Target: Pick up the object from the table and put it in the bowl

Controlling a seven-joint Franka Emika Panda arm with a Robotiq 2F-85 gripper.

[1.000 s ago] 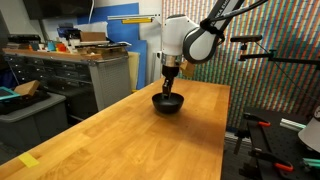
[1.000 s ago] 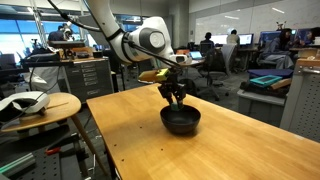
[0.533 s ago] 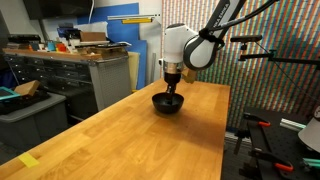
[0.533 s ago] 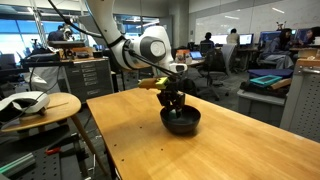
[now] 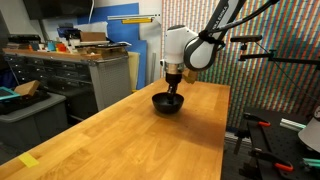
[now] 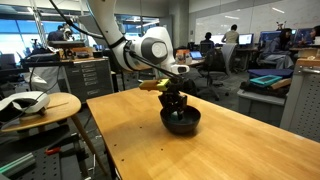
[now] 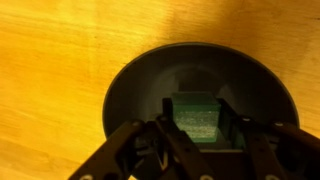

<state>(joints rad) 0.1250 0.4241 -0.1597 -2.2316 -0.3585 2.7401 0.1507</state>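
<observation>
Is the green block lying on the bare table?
No, the wrist view shows the block between the gripper fingers, over the bowl.

1. A small dark green cube-like block (image 7: 197, 118) is seen in the wrist view, gripped between the fingers (image 7: 166, 118) of the gripper (image 7: 197, 110) and held low over the bowl's interior.
2. A round black shallow bowl (image 7: 130, 75) is set upright on the tabletop, as shown in both exterior views (image 5: 167, 104) (image 6: 181, 122).
3. A long light wooden butcher-block tabletop (image 5: 130, 140) (image 6: 140, 140) is laid level, and the bowl rests towards one end.
</observation>
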